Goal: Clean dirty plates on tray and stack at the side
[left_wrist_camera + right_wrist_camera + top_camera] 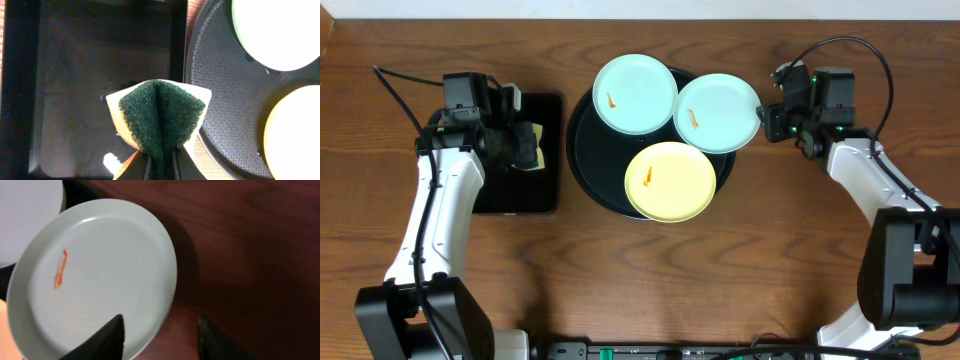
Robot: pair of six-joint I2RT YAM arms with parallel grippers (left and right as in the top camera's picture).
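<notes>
Sponge (160,117) folded double, green scouring face outward, yellow edges showing, pinched between the closed jaws of the left gripper (161,167). Hangs over the rectangular black tray (75,65), spread below and ahead of those jaws. Just to the jaws' right in the left wrist view, the raised rim of the round black tray (225,105), close beside the sponge's edge. Wooden table (770,260) under everything.

Three plates crowded edge to edge on the round tray, each with an orange smear (60,270): first turquoise plate (635,93) at the far side, second turquoise plate (717,112) overhanging the tray's rim toward the right gripper (768,119), yellow plate (670,180) at the near side.

Right gripper about half open, holding nothing. Straddles the edge of the second turquoise plate: one finger (107,340) over the plate's surface, the other (215,340) out over bare table, the rim in the gap between. Most of the plate ahead and to the left of the jaws, smear on its far left part. Contact between inner finger and plate: cannot tell.
</notes>
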